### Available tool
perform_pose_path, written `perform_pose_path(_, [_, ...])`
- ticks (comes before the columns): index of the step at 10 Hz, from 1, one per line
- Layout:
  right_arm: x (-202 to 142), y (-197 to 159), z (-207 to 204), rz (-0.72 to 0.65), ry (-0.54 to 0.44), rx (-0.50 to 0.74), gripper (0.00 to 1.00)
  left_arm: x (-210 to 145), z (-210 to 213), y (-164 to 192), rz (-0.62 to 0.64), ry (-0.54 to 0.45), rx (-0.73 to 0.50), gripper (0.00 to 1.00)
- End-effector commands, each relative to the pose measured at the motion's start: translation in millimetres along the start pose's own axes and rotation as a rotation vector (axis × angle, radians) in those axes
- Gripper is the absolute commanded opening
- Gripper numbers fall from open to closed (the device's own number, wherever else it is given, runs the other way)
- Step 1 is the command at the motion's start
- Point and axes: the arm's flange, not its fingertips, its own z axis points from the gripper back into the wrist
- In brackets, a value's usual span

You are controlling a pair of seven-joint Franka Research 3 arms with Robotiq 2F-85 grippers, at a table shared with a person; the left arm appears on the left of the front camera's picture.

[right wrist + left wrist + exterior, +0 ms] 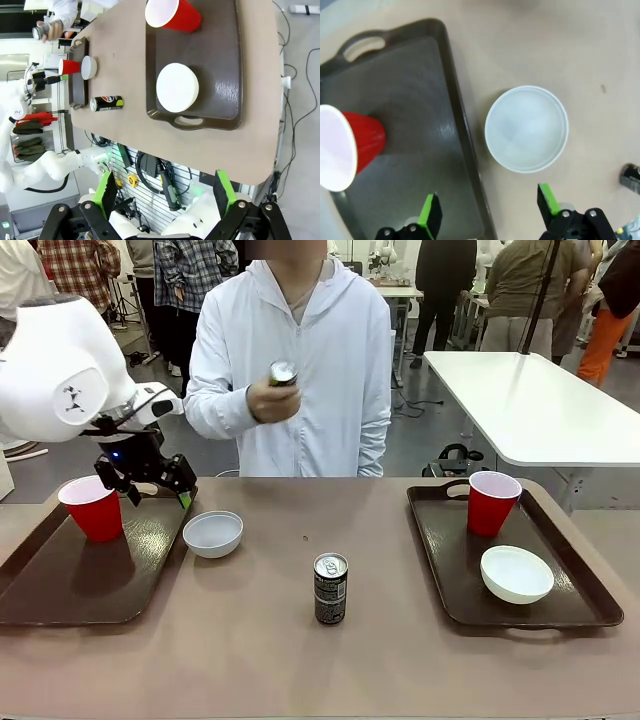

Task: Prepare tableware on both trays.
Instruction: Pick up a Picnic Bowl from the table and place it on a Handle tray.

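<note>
Tableware is recorded as follows. On the left tray (60,585), a first red cup (95,508) stands upright near the far left corner. A first white bowl (213,533) rests on the table (250,640), outside that tray and just beside its right rim. A black can (330,588) stands upright near the table's middle, well apart from both trays. On the right tray (450,570), a second red cup (492,502) stands at the far edge and a second white bowl (516,573) sits nearer the front edge. A second can (283,373) is held in the person's hand (270,400) beyond the far edge. The left gripper (158,494) hangs over the left tray's right rim, fingers spread, nothing between them. The right gripper (162,192) is likewise spread and empty.
</note>
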Motion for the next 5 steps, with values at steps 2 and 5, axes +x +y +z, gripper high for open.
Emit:
perform_pose_path(2, [-1.8,0.7,-0.2,0.017,0.001,0.012,1.0,-10.2,5.2,-3.5,-0.018,0.036,0.045,1.0])
perform_pose_path(5, [-1.8,0.7,-0.2,0.017,0.001,0.012,1.0,-136.6,50.5,5.9,-0.22,0.228,0.016,1.0])
